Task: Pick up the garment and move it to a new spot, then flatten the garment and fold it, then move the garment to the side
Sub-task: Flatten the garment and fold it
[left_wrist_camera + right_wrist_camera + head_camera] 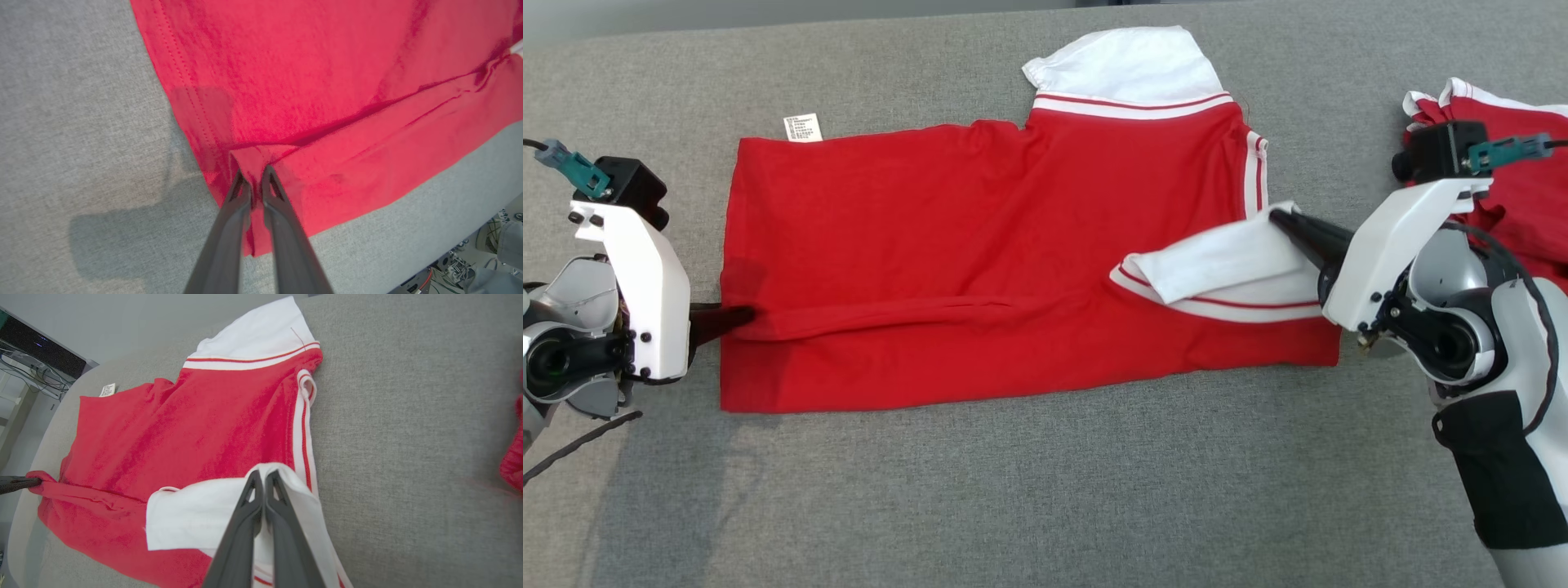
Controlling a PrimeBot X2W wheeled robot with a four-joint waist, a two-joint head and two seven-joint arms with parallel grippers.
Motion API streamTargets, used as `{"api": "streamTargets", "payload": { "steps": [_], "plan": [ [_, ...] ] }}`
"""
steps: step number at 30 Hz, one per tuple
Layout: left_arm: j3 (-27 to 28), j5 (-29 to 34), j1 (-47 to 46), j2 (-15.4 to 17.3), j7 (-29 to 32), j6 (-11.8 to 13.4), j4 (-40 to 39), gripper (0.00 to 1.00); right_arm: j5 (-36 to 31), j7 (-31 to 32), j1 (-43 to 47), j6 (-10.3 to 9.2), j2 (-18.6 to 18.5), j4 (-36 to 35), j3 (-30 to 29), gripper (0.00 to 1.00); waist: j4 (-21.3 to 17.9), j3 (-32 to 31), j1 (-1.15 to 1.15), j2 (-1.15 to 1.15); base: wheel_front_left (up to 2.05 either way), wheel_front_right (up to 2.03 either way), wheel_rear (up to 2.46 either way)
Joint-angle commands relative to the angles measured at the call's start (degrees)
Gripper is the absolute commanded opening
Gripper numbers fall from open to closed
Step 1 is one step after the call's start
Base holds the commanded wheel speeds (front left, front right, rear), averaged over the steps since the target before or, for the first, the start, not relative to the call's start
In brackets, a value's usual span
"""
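Print on garment (980, 245) label (801, 127) too small to read; second red shirt (1523, 204) cut by right edge.

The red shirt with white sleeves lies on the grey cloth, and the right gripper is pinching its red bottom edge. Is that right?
Not quite. The right gripper is pinching the white sleeve of the red shirt with white sleeves, not its red bottom edge. The right wrist view shows this. The shirt does lie on the grey cloth.
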Motion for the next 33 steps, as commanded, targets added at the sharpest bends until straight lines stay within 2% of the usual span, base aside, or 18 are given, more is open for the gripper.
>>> {"api": "streamTargets", "payload": {
  "steps": [1, 5, 11, 19, 24, 26, 27, 28, 31, 33],
  "plan": [
    [0.2, -0.6, -0.8, -0.1, -0.4, -0.1, 0.2, 1.00, 0.4, -1.4, -1.0, 0.01, -0.6, 0.1, 0.2, 1.00, 0.0, 0.0, 0.00, 0.00, 0.00, 0.00, 0.00],
    [1.2, -0.2, -1.3, -0.5, -3.7, -0.1, 0.6, 1.00, 2.9, -9.2, -2.2, 0.01, -0.6, 0.7, 1.7, 1.00, 0.0, -0.2, 0.00, 0.00, 0.00, 0.00, 0.00],
    [1.7, -1.0, 0.3, -1.1, -7.3, -0.1, 1.4, 1.00, 6.1, -16.8, -1.5, 0.01, -2.3, 3.2, 5.2, 1.00, 0.0, -1.8, 0.00, 0.00, 0.00, 0.00, 0.00],
    [2.1, -0.2, 3.7, 0.7, -15.0, -0.1, -1.4, 1.00, 9.6, -26.5, 2.3, 0.01, -5.6, 3.1, 9.3, 1.00, -0.3, -5.6, 0.00, 0.00, 0.00, 0.00, 0.00],
    [3.9, 0.5, 7.0, 1.8, -25.4, -0.1, -2.1, 1.00, 7.4, -33.6, 5.3, 0.01, -7.6, 4.6, 9.9, 1.00, -0.8, -8.3, 0.00, 0.00, 0.00, 0.00, 0.00],
    [4.5, 2.0, 8.9, 1.9, -30.6, -0.1, -1.3, 1.00, 7.2, -36.1, 6.5, 0.02, -6.1, 5.2, 9.3, 1.00, -1.0, -9.1, 0.00, 0.00, 0.00, 0.00, 0.00],
    [4.5, 2.0, 8.9, 1.9, -30.6, -0.1, -1.3, 1.00, 7.2, -36.1, 6.5, 0.02, -6.1, 5.2, 9.3, 1.00, -1.0, -9.1, 0.00, 0.00, 0.00, 0.00, 0.00],
    [4.9, 2.8, 11.1, 1.5, -35.2, 0.6, -1.1, 1.00, 5.5, -38.2, 7.7, 0.01, -5.9, 5.8, 8.5, 1.00, -1.0, -9.6, 0.00, 0.00, 0.00, 0.00, 0.00],
    [5.2, 3.5, 13.1, 1.0, -39.0, 1.5, -1.6, 1.00, 4.2, -39.5, 9.3, 0.01, -5.3, 6.3, 7.7, 1.00, -0.9, -10.0, 0.00, 0.00, 0.00, 0.00, 0.00],
    [5.1, 4.9, 15.0, 1.1, -42.8, 3.1, -2.1, 1.00, 2.7, -40.4, 10.6, 0.01, -4.6, 6.7, 7.0, 1.00, -0.7, -10.2, 0.00, 0.00, 0.00, 0.00, 0.00]
  ]
}}
